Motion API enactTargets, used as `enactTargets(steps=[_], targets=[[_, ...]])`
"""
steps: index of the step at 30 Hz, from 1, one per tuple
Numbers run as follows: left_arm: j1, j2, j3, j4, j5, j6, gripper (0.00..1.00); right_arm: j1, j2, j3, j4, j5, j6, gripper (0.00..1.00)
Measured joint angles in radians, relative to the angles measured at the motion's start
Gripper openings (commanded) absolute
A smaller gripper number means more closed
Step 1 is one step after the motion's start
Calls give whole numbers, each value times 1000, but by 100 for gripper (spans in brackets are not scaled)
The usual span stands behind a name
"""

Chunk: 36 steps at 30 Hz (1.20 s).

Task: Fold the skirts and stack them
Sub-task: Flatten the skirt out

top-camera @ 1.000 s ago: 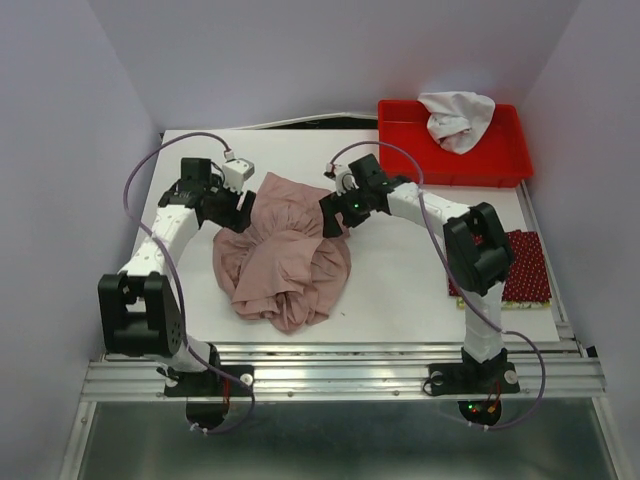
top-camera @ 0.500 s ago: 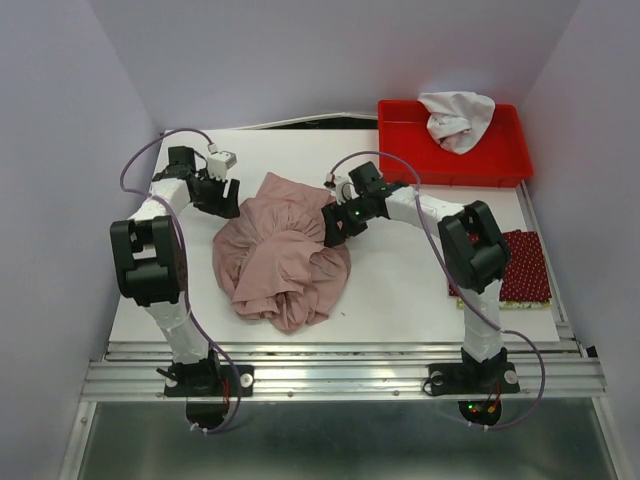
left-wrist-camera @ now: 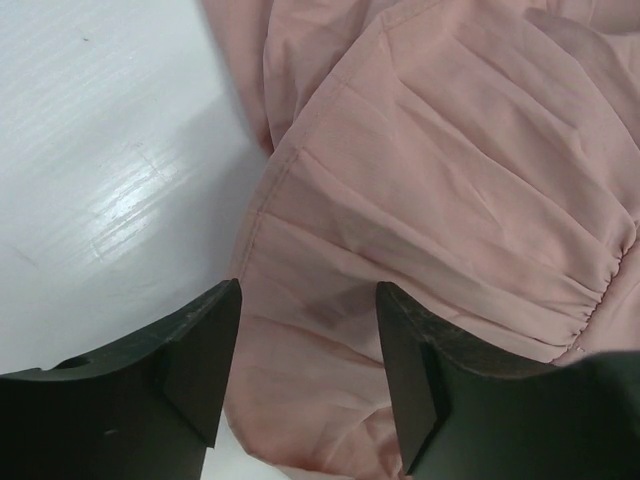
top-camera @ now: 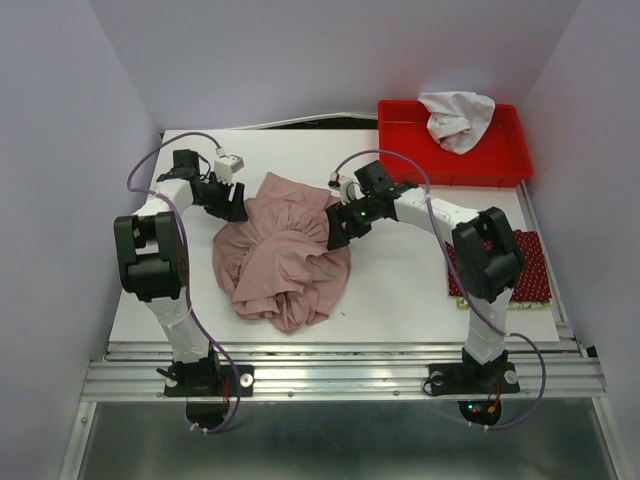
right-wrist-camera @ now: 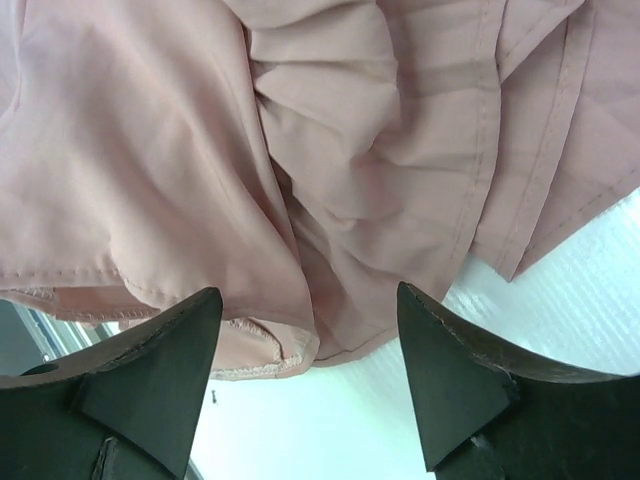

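Far right, red bin holds crumpled cloth (white); left gripper, right gripper gape over pink skirt.

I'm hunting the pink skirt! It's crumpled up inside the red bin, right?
No. The pink skirt is crumpled up, but on the white table, not inside the red bin, as the top external view shows.

Pink skirt crumpled on table, red bin behind
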Motion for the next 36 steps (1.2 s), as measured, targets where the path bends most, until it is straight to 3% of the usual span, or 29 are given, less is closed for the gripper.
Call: enactTargets(steps=[8,11,12,14,15,18,23,28,31,36], targets=[[0,60,47,-2,58,16,77,0,-19,-30,-35,-24,2,77],[0,111,69,-2,82,29,70,1,-33,-68,-34,-37,4,75],[0,128,72,-4,96,35,57,2,-34,-78,-34,-39,5,73],[0,151,75,-12,119,41,40,6,-34,-102,-35,-39,5,69],[0,161,75,-19,134,51,26,7,-34,-114,-37,-39,10,66],[0,167,76,-42,158,65,0,12,-31,-119,-37,-33,23,59],[-2,110,77,-72,140,67,0,12,5,-106,-19,-8,51,44],[-44,-150,50,-80,37,51,0,10,89,-16,-16,24,93,41],[-150,-352,4,-72,-28,51,0,-2,126,55,-2,28,124,42],[-484,-572,-167,-37,-121,55,0,-134,126,160,0,-9,136,52]])
